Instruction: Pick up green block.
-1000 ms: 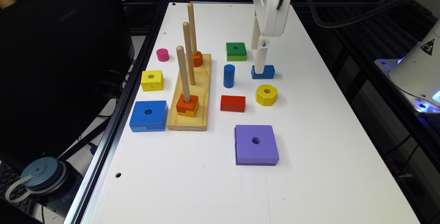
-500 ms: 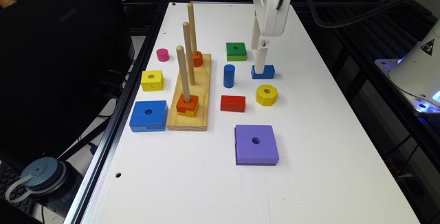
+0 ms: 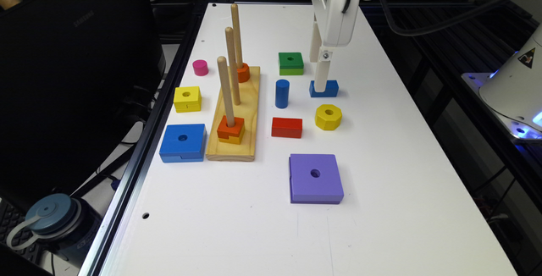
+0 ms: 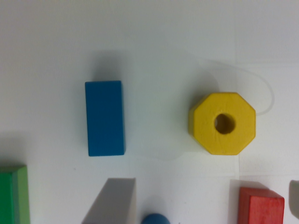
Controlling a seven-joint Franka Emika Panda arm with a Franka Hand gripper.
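Note:
The green block, a small square with a round centre hole, lies flat on the white table toward its far end. Its corner also shows in the wrist view. My gripper hangs just to the exterior view's right of it, fingers pointing down, over the table between the blue rectangular block, yellow octagon and red block. In the wrist view the two grey fingers stand wide apart around the gripper's gap, holding nothing. The green block is outside that gap and untouched.
Around it lie a blue cylinder, red block, yellow octagon, purple square, and a wooden peg base with orange pieces. A yellow square, large blue square and pink cylinder sit at the exterior view's left.

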